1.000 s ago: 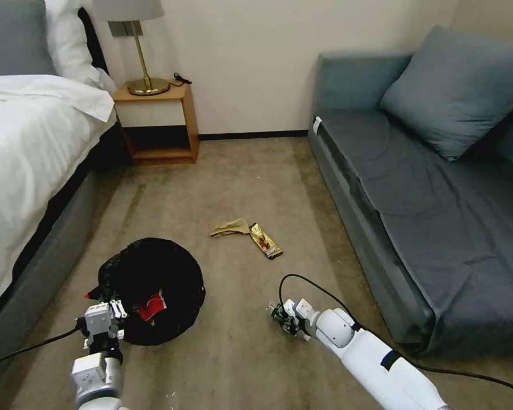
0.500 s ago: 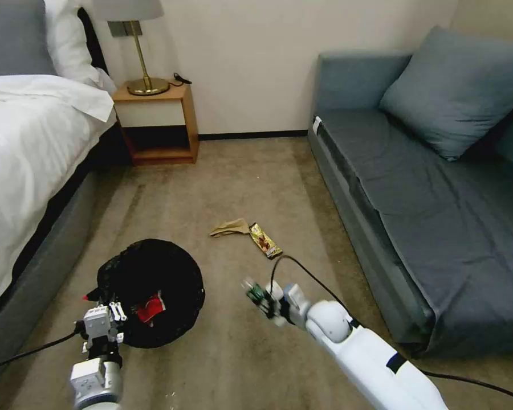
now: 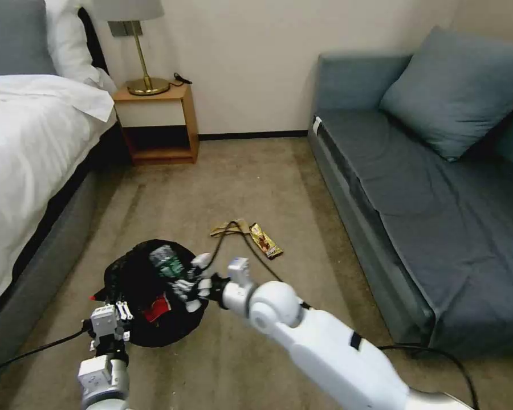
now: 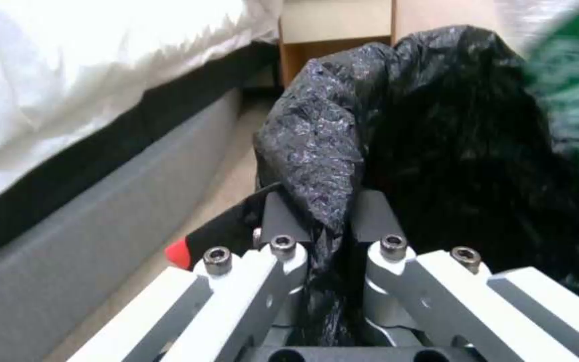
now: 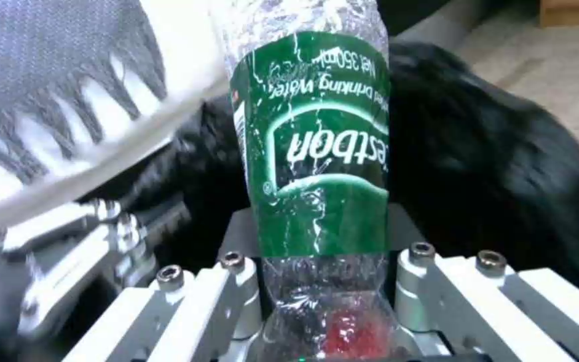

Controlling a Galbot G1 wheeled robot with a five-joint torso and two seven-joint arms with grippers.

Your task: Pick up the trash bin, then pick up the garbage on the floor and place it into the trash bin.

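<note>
At the left, the left claw (image 3: 113,320) is clenching the crinkly rim of the trash bin (image 3: 139,273), holding it off the carpet beside the bed (image 3: 23,154). Just right of it, the right claw (image 3: 189,285) is gripping the clear bottle (image 3: 166,265) over the bin's mouth. Releasing should wait until the bottle is hanging fully inside the rim. Farther right, tan paper (image 3: 229,228) and a snack wrapper (image 3: 265,240) are lying on the floor.
</note>
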